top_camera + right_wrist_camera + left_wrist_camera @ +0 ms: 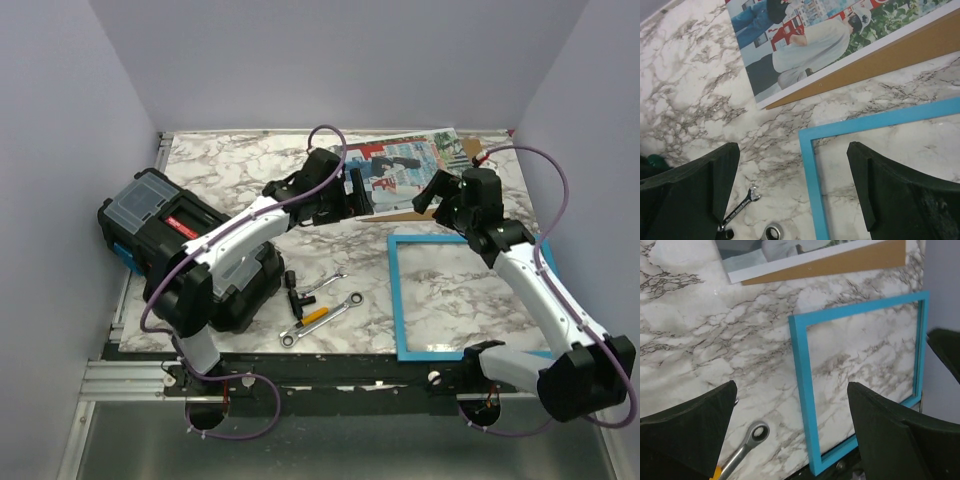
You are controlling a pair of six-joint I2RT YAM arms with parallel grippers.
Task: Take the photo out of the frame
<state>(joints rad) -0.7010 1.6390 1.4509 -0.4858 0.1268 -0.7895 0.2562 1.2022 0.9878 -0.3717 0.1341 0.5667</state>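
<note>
The photo [410, 165] lies flat at the back of the table, on top of the plain brown backing board [402, 213]. It also shows in the right wrist view [810, 45], and its white margin shows in the left wrist view [770, 262]. The turquoise frame [395, 295] lies apart at the front right, with marble showing through it. It also shows in the left wrist view [800, 375] and the right wrist view [810, 170]. My left gripper [350, 195] hovers open and empty at the photo's left edge. My right gripper [435, 195] hovers open and empty at the photo's right side.
A black toolbox [160, 225] fills the left side. A ratchet wrench [320, 318], a small spanner [322, 284] and a black socket piece [293, 290] lie left of the frame. The ratchet wrench also shows in the left wrist view [747, 442]. Walls enclose the table.
</note>
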